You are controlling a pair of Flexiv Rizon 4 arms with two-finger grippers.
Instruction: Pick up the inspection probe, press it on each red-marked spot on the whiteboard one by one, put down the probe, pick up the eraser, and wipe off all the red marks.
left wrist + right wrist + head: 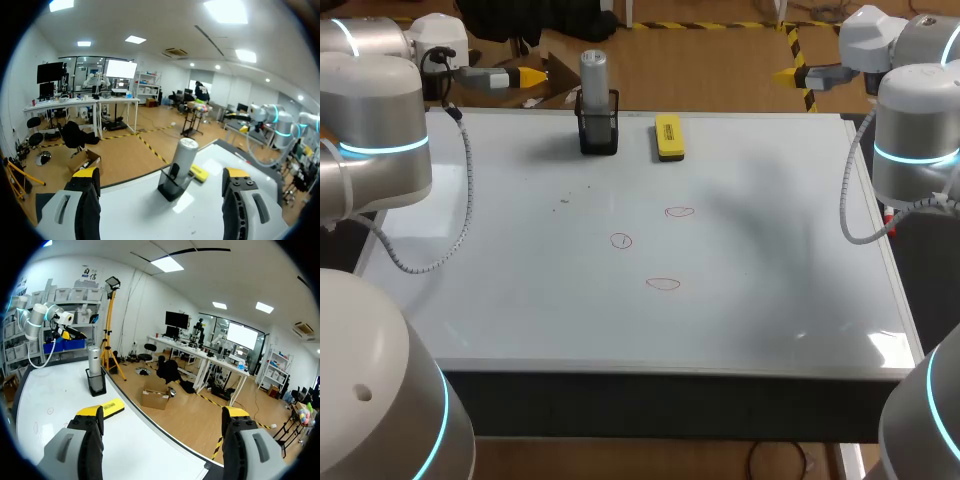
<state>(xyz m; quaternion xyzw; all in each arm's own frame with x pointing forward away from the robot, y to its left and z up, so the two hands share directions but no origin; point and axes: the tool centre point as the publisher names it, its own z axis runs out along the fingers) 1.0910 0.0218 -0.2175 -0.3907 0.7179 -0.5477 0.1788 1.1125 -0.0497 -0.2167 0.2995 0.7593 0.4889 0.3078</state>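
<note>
A robotics lab. The left arm [380, 140] and right arm [918, 140] flank a whiteboard [750, 300]. Around it stand desks [80, 104], monitors [50, 72] and shelves [65, 294] (hazard tape [150, 147] on the floor).

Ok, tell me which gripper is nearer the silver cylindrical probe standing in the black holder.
Left. The left gripper hangs close beside the probe at the far edge of the whiteboard; the right gripper is past the far right corner, beyond the yellow eraser.

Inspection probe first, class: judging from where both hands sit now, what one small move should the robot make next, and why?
Probably ease the left hand toward the inspection probe. The probe stands upright in its black holder, straight ahead of that open, empty hand. The three red marks are on the whiteboard, unwiped, so picking up the probe seems to come first.
</note>
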